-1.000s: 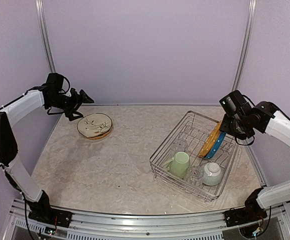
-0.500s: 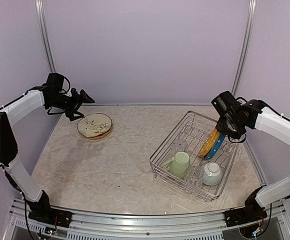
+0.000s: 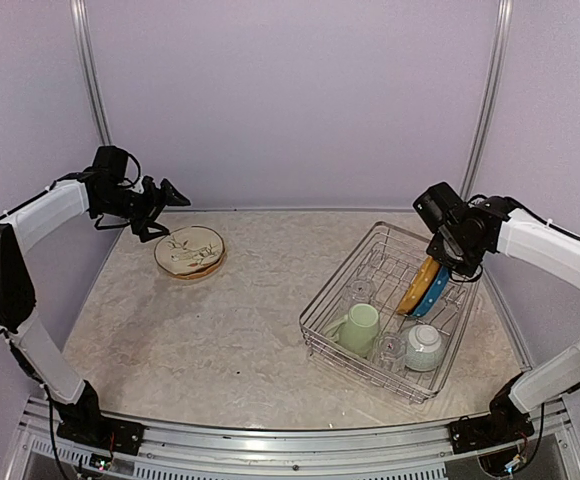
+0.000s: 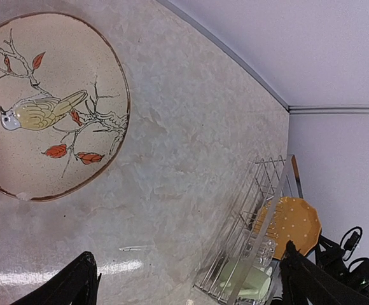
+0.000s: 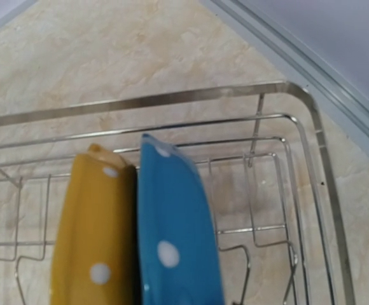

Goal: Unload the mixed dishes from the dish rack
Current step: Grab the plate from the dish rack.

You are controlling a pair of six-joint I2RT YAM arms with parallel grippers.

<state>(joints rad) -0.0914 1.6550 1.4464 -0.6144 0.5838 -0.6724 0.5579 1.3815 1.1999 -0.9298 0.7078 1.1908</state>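
Observation:
The silver wire dish rack (image 3: 338, 279) stands at the right of the table. In it a yellow dotted plate (image 3: 416, 284) and a blue plate (image 3: 436, 291) stand on edge side by side, with a pale green mug (image 3: 360, 328), a white-and-light-blue bowl (image 3: 425, 347) and a clear glass (image 3: 358, 290). My right gripper (image 3: 456, 264) hangs just above the plates' far rims; its fingers do not show. The right wrist view looks down on the yellow plate (image 5: 92, 235) and the blue plate (image 5: 175, 235). A cream floral plate (image 3: 190, 250) lies on the table at far left. My left gripper (image 3: 165, 215) is open and empty above it.
The left wrist view shows the cream plate (image 4: 44, 108), bare marbled tabletop, and the rack (image 4: 261, 210) with the yellow plate (image 4: 292, 219) and the mug (image 4: 245, 283). A second glass (image 3: 390, 347) lies between mug and bowl. Walls close the back and both sides.
My right arm has swung left and in over the rack, ending above the standing plates. The left arm and all dishes have not moved.

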